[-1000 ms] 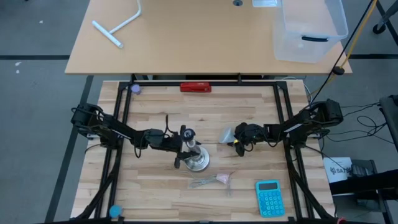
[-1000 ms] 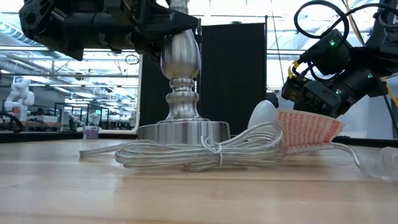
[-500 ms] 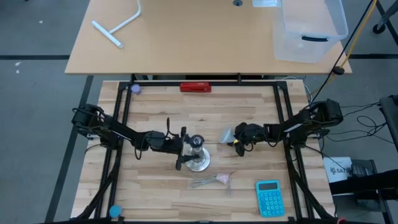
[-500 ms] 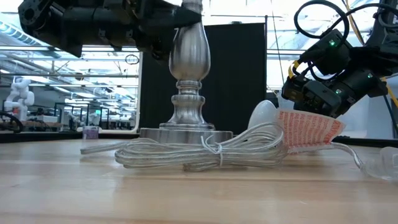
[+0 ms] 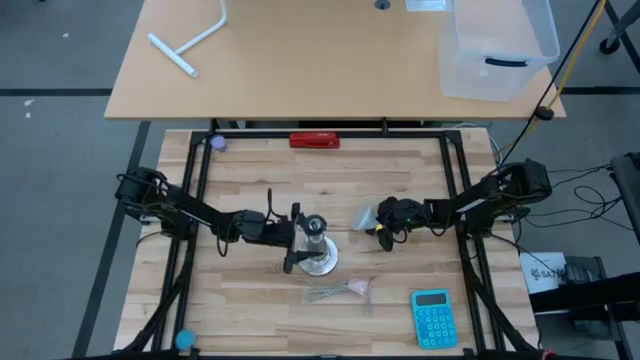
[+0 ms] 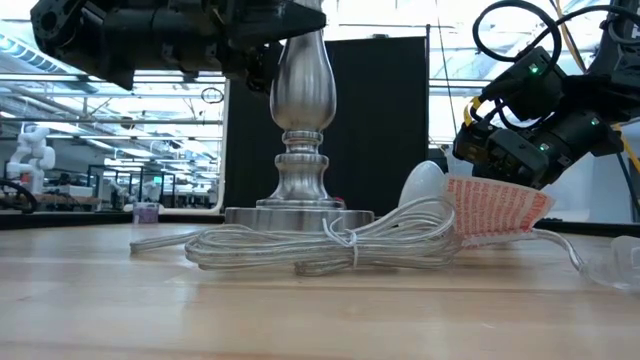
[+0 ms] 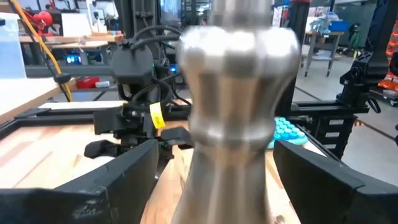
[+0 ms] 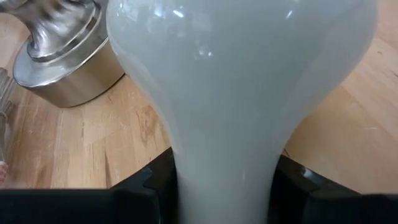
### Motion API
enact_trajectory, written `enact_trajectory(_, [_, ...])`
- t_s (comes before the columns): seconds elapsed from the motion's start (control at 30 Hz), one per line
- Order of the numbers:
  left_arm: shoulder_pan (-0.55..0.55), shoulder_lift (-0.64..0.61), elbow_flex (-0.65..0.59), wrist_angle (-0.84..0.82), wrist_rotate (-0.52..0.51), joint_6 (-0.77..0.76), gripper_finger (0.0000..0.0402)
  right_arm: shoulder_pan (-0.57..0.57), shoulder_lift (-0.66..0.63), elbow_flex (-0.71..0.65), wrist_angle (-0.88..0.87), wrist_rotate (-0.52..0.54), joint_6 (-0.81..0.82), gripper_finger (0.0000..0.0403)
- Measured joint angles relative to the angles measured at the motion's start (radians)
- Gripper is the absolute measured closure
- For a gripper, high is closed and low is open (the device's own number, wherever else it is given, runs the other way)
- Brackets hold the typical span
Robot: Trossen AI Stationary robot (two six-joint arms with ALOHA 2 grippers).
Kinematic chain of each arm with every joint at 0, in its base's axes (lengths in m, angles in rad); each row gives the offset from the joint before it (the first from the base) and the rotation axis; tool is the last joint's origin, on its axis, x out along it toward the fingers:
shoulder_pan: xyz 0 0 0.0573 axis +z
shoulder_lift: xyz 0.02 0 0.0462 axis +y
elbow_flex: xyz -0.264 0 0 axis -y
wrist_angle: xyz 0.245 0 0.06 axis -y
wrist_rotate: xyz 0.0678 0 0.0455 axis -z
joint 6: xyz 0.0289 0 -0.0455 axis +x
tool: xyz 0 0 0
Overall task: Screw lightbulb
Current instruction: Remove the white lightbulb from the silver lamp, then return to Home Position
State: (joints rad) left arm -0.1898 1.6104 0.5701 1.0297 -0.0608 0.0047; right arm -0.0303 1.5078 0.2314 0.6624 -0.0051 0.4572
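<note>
From above, you see the left gripper (image 5: 300, 238) reaching in from the left edge of the wooden table (image 5: 250, 190), its fingers spread on either side of the lamp stand (image 5: 317, 250) without pinching it. To the right, well apart from the stand, the right gripper (image 5: 384, 218) holds the lightbulb (image 5: 365, 216), whose pale head points toward the stand. A coiled clear cord (image 5: 335, 291) lies just in front of the stand, and a blue calculator (image 5: 433, 317) sits near the right front corner. At table height, you find the left gripper (image 6: 290, 25) up around the top of the silver stand (image 6: 298, 150), whose round foot rests flat on the wood behind the bundled cord (image 6: 330, 245). The bulb's (image 6: 421, 187) white dome shows low beside the cord, tilted, with the right gripper (image 6: 500, 165) behind it. In the left wrist view, the stand's (image 7: 233, 112) silvery stem fills the middle, with open space between it and each dark finger (image 7: 124, 180), so the jaws are released. In the right wrist view, the bulb (image 8: 239, 81) looms large: smooth, milky white, glossy, a broad dome tapering to a narrow neck clamped between the dark fingers (image 8: 292, 180); its screw base is hidden. The stand's foot (image 8: 65, 65) shows beyond it.
</note>
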Motion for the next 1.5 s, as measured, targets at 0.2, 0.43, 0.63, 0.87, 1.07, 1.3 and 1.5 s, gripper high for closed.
enact_trajectory(0.2, [0.000, -0.002, 0.001, 0.051, 0.007, 0.001, 0.0078, 0.004, 0.000, 0.000, 0.000, -0.016, -0.006, 0.0238])
enact_trajectory(0.43, [-0.024, -0.097, 0.001, -0.026, 0.022, 0.040, 0.0078, 0.031, 0.000, 0.000, 0.000, -0.022, -0.023, 0.0233])
enact_trajectory(0.63, [-0.064, -0.318, 0.002, -0.327, -0.117, 0.100, 0.0078, 0.033, 0.000, 0.000, 0.010, -0.030, -0.029, 0.0189])
enact_trajectory(0.87, [-0.139, -0.557, 0.002, -0.637, -0.375, 0.106, 0.0078, 0.033, 0.000, 0.000, 0.027, -0.027, -0.065, 0.0137])
enact_trajectory(1.07, [-0.200, -0.723, 0.002, -0.855, -0.544, 0.098, 0.0079, 0.033, -0.001, 0.000, 0.097, -0.026, -0.124, 0.0127])
enact_trajectory(1.3, [-0.251, -0.841, -0.017, -0.990, -0.612, 0.088, 0.0122, 0.032, -0.067, 0.000, 0.098, -0.023, -0.190, 0.0132])
enact_trajectory(1.5, [-0.249, -0.921, -0.172, -0.894, -0.612, 0.061, 0.0221, 0.032, -0.158, 0.000, 0.093, -0.022, -0.252, 0.0133])
